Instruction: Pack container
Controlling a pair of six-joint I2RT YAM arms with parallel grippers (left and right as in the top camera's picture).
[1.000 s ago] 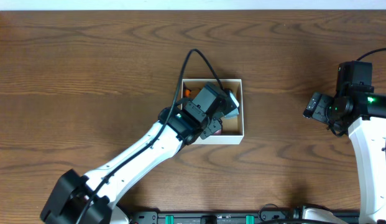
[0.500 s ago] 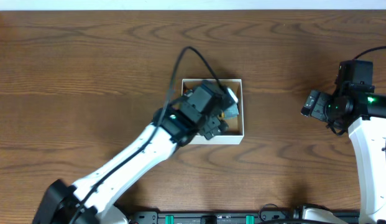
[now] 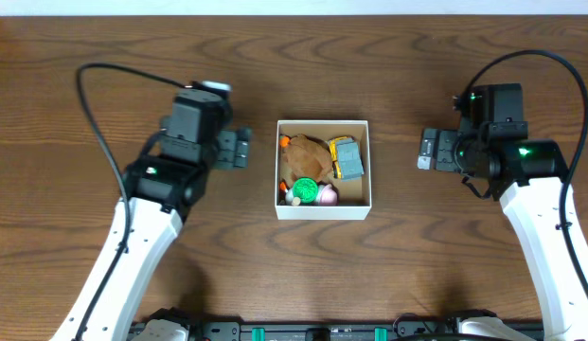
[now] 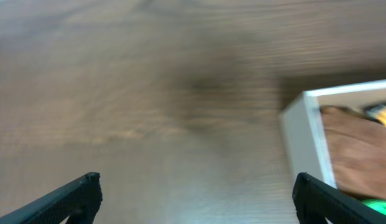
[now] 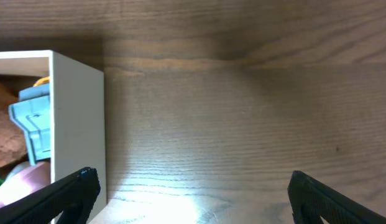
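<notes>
The container, a small white box with a tan inside, sits mid-table. Inside it lie a brown plush, a grey-blue and yellow toy car, a green round toy and a pink one. My left gripper hangs just left of the box, open and empty. In the left wrist view the gripper spans bare wood, with the box wall at the right. My right gripper stands right of the box, open and empty. The right wrist view shows this gripper beside the box wall.
Dark wooden table all round the box. Cables loop above both arms. A black rail runs along the table's front edge.
My left gripper has pulled out of the container, swung away to its left and opened. The toys inside now show. My right gripper has shifted left, closer to the box.
</notes>
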